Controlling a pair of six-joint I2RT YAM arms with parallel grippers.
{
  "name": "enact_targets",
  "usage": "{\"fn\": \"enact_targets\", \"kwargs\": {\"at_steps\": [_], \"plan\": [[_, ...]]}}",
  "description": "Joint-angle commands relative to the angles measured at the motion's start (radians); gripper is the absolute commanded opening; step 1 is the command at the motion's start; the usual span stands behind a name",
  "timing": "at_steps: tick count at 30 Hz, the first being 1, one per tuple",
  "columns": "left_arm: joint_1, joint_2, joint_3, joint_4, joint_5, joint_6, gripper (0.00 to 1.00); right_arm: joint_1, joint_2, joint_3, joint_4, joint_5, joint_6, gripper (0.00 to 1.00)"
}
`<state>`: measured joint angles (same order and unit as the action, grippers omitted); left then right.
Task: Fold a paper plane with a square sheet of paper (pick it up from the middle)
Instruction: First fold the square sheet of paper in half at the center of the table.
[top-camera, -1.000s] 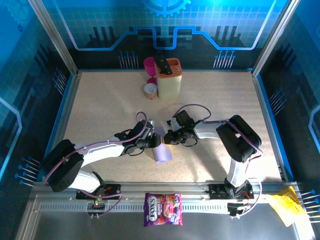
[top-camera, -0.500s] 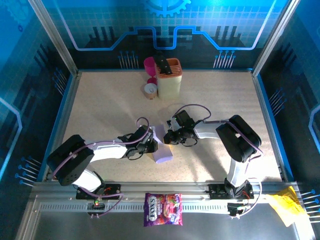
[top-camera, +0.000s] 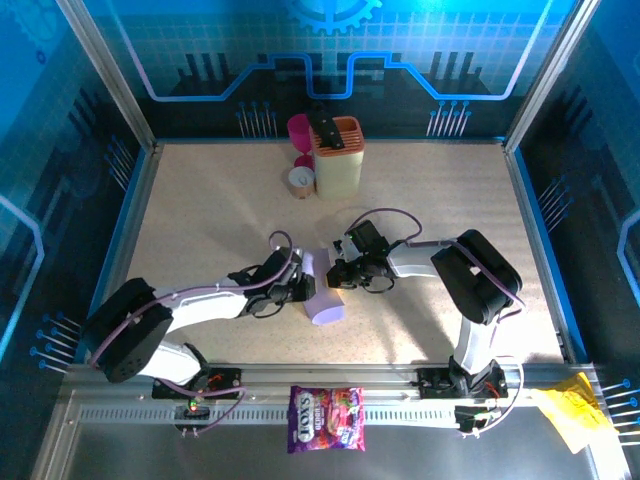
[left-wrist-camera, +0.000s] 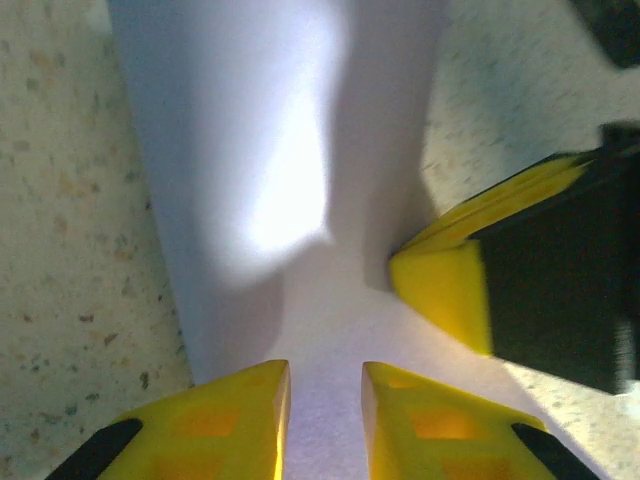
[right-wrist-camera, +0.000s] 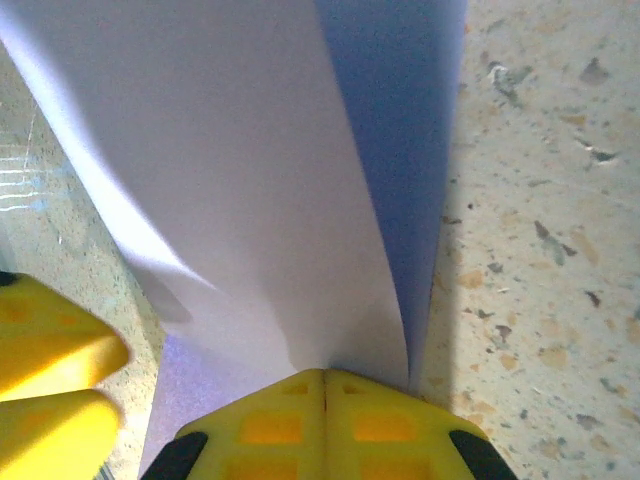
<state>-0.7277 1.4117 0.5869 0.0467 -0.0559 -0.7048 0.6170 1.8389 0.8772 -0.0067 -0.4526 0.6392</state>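
Note:
The square sheet of paper (top-camera: 322, 292), pale lilac, lies bent at mid-table between my two grippers, its near part curling upward. My right gripper (top-camera: 340, 275) is shut on one edge; in the right wrist view the sheet (right-wrist-camera: 220, 180) rises from the closed fingertips (right-wrist-camera: 323, 378). My left gripper (top-camera: 300, 290) sits at the sheet's left side. In the left wrist view its fingers (left-wrist-camera: 325, 375) stand a narrow gap apart over the paper (left-wrist-camera: 250, 150), which shows flat between them. A right-gripper finger (left-wrist-camera: 450, 290) rests on the sheet just ahead.
A yellow holder (top-camera: 338, 157), a pink cup (top-camera: 300, 130) and a small round tub (top-camera: 300, 181) stand at the back centre. A printed sweets bag (top-camera: 326, 418) lies on the front rail. Yellow crumpled paper (top-camera: 572, 408) sits at the front right.
The left arm rose and settled back, its gripper staying beside the sheet. The paper's near part has curled up more. The right arm has held still.

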Motion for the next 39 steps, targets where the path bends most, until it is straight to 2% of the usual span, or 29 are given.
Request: {"fn": "enact_targets", "kwargs": {"at_steps": [1,8,17,29,39], "plan": [[0.033,-0.016,0.037,-0.018,0.003,0.043,0.27,0.006,0.069,-0.041,-0.075,0.124,0.002,0.0],[0.077,0.063,0.038,0.047,0.038,0.06,0.22,0.004,0.076,-0.043,-0.072,0.126,0.001,0.0],[0.095,0.162,-0.01,0.124,0.025,0.05,0.19,0.004,0.089,-0.043,-0.065,0.126,-0.001,0.0],[0.115,0.058,0.062,0.064,0.057,0.067,0.21,0.005,0.103,-0.047,-0.066,0.138,-0.005,0.0],[0.17,0.149,0.1,0.094,0.075,0.096,0.17,0.003,0.118,-0.04,-0.068,0.139,-0.008,0.0]]}}
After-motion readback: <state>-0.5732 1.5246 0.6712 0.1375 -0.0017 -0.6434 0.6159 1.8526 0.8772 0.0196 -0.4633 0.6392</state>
